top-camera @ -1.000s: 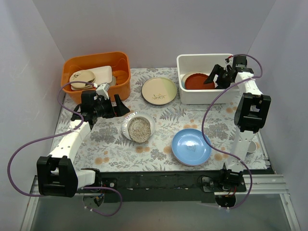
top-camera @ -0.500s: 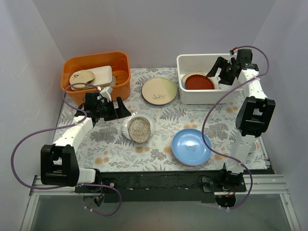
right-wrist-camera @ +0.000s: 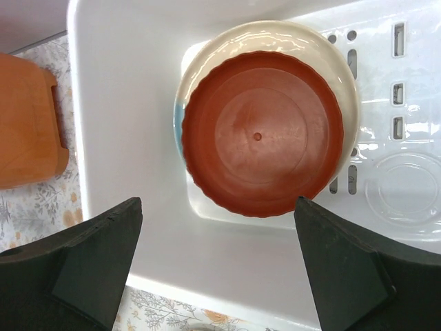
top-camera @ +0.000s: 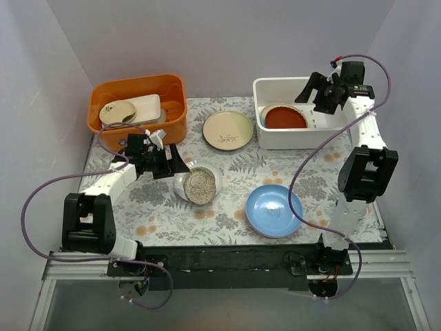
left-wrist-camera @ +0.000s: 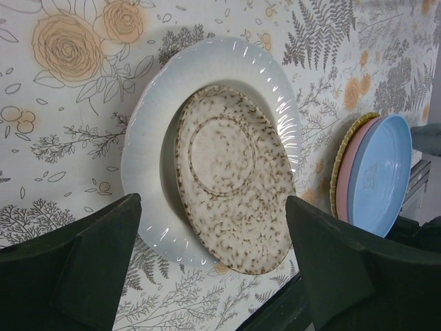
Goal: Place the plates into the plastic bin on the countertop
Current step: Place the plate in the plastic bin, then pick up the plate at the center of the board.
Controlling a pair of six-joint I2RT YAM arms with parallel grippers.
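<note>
An orange tub (top-camera: 176, 114) stands at the far left, rectangular with rounded corners and a thick rim. Inside it a cream oval dish (top-camera: 117, 110) with a faint sprig mark lies toward the left, and a white rectangular dish (top-camera: 147, 105) sits just beside it on the right. Plain pale grey walls (top-camera: 220, 41) close the scene at the back and both sides. A silver metal rail (top-camera: 396, 258) runs along the near edge.
</note>
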